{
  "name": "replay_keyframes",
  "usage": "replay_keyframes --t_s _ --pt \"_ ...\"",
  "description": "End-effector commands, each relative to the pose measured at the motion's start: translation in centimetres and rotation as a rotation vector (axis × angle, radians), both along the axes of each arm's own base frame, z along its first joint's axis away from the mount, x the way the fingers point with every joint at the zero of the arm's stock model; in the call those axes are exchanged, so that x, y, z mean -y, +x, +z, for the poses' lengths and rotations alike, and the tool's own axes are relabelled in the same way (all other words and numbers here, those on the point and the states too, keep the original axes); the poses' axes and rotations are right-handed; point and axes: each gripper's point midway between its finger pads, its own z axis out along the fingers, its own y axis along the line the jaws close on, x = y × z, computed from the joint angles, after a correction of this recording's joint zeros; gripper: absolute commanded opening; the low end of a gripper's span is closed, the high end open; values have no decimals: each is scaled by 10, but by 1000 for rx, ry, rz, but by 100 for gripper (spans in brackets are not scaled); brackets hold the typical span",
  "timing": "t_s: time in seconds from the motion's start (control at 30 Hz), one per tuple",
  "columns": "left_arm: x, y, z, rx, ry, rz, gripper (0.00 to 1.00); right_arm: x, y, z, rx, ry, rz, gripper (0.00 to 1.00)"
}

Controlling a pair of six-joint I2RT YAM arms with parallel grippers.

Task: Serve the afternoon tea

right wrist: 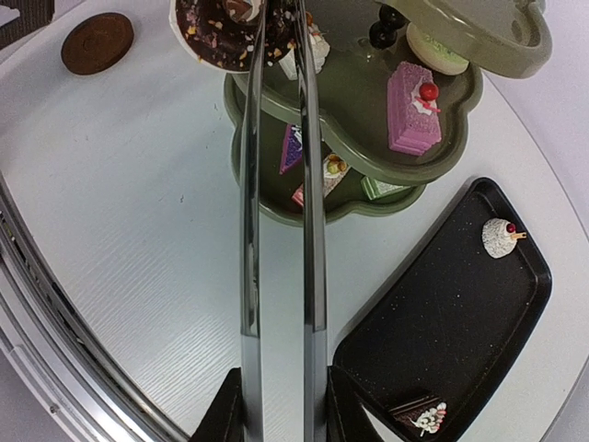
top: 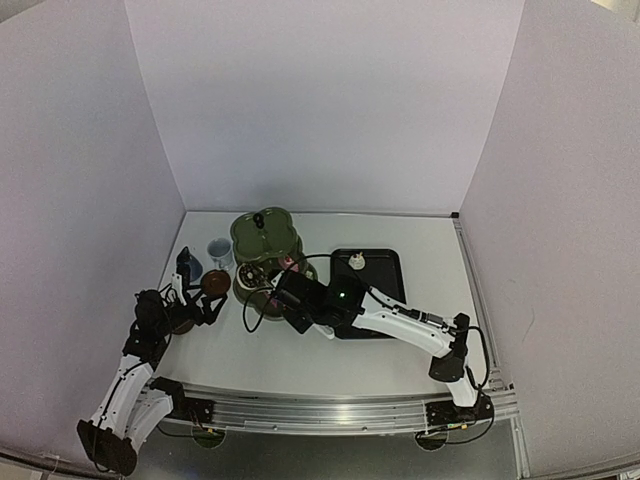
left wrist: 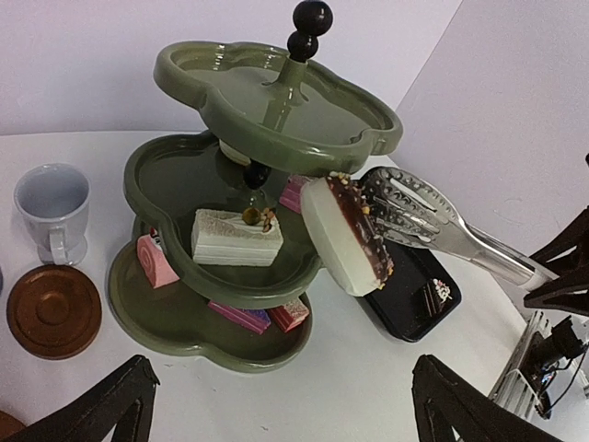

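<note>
Left of table centre, toward 11 o'clock in the top view: olive-green three-tier stand [top: 265, 235], upright. Just beside it at 3 o'clock, black tray [top: 385, 285], carrying a small white cake [top: 357, 262] near its far edge and a chocolate slice [right wrist: 419, 414] toward the opposite end. At the stand's 9 o'clock, close together: pale cup [top: 220, 250], dark-blue cup [top: 188, 265], brown saucer [top: 215, 283].

Right gripper [right wrist: 276, 410]: clenched on the handle end of the tongs [right wrist: 250, 230]. Pinched between the tong tips, tilted on edge: chocolate-topped round cake [left wrist: 348, 235], at the rim of the middle tier, on the 4 o'clock side in the left wrist view. Touching the tier or not: cannot tell.

On the middle tier: white slice [left wrist: 236, 238] and pink cake [right wrist: 414, 106] with a red cherry. Also there, under the top tier's edge: pale green cake [right wrist: 437, 51]. On the bottom tier: pink roll [left wrist: 156, 260] and pink slices [left wrist: 241, 318].

Left gripper [left wrist: 282, 368]: released, fingers spread wide around nothing, low over the table at the stand's 8 o'clock.
</note>
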Motion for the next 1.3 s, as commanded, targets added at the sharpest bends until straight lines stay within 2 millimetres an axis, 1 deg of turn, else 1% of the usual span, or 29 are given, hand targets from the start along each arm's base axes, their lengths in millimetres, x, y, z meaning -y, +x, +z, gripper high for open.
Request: replay_keyframes --t_s 0.0,0.13,0.27,0.37,0.5,0.6,0.67,0.77,0.83,0.97,1.03,1.1,1.17,1.27 --pt "4 -2 13 4 -35 -25 97 -15 -1 16 4 90 -21 0" --pt "4 0 16 11 -36 -21 97 -20 -7 16 1 93 -8 0" --pt "1 0 10 3 -15 -6 96 -14 -6 18 17 88 -28 0" --pt "-3 0 6 -1 7 17 96 -12 -11 19 -1 92 -11 0" --pt "-3 0 5 -3 4 17 97 -20 -20 20 -16 105 19 0" --pt "-4 -1 4 -1 7 19 96 -24 -16 23 -7 129 -14 0" --pt "-4 -2 4 -1 10 18 96 -27 -13 31 -7 167 -45 0" --pt "-4 -4 4 2 15 15 96 -35 -16 36 -24 219 -48 0" --pt "-5 -4 4 2 18 19 96 -40 -17 35 -32 228 -35 0" --pt "-5 -4 3 3 19 24 96 -41 -23 26 -50 204 -9 0" --pt "-6 -4 2 2 21 29 96 -42 -26 24 -49 196 5 0" --pt "-7 -3 1 1 25 37 96 -42 -26 23 -38 183 16 0" --pt "-9 -2 -1 -3 31 46 96 -37 -25 20 -19 155 20 0" --pt "-10 -2 -2 0 43 53 96 -17 -17 10 39 69 -8 0"
